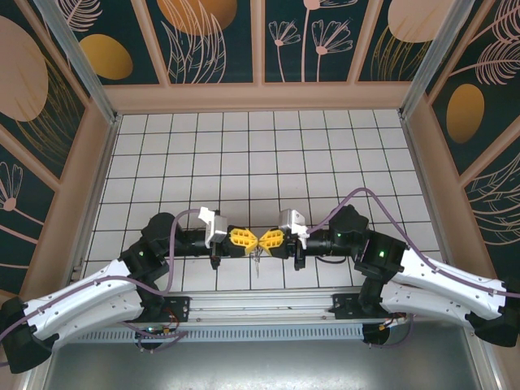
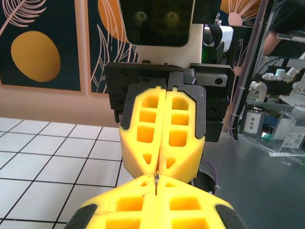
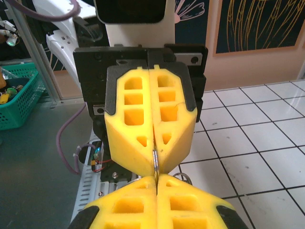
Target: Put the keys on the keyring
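My left gripper and right gripper meet tip to tip above the tiled floor, just ahead of the arm bases. Both pairs of yellow fingers are shut. A thin metal band, seen edge-on with a doubled wire, is pinched in both; it looks like the keyring's loop. A small metal ring peeks out beside my right fingertips. In the top view a thin dark piece hangs below the meeting tips; I cannot tell whether it is chain or key. The keys cannot be made out apart from it.
White tiled floor stretches ahead of the grippers to the wooden back wall. Side walls close in left and right. Purple cables loop over both arms. A metal rail runs along the near edge.
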